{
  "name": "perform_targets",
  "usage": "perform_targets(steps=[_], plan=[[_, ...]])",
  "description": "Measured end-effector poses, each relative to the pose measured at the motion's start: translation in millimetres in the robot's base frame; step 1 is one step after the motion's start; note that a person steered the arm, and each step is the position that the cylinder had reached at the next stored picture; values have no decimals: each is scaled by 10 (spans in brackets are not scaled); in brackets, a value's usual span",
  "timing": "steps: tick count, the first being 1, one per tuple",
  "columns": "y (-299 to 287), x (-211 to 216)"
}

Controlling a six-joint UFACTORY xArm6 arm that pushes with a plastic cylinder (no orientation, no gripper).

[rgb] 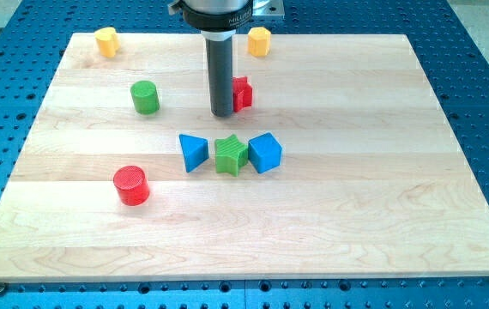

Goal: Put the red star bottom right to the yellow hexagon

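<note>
The red star (243,93) lies near the view's top centre, partly hidden behind my rod. My tip (221,112) rests against the star's left side, slightly below it. The yellow hexagon (259,41) stands at the top edge of the board, above and a little right of the red star. A gap of bare wood separates the star from the hexagon.
A yellow block (106,41) sits at the top left. A green cylinder (145,97) is left of my tip. A blue triangle (193,152), a green star (231,155) and a blue cube (265,153) form a row below. A red cylinder (130,185) lies lower left.
</note>
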State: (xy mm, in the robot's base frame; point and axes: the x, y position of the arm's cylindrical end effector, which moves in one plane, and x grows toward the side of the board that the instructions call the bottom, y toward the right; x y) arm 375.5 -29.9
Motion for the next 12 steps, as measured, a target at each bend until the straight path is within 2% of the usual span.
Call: perform_targets(steps=[2,3,4,5,6,7,8,9,10,11,12], plan=[[17,-19],[694,-356],[715,-369],[92,-264],[725,-647],[1202,-851],[205,-695],[619,-1013],[1444,-1081],[1854,-1122],[1671,-1152]])
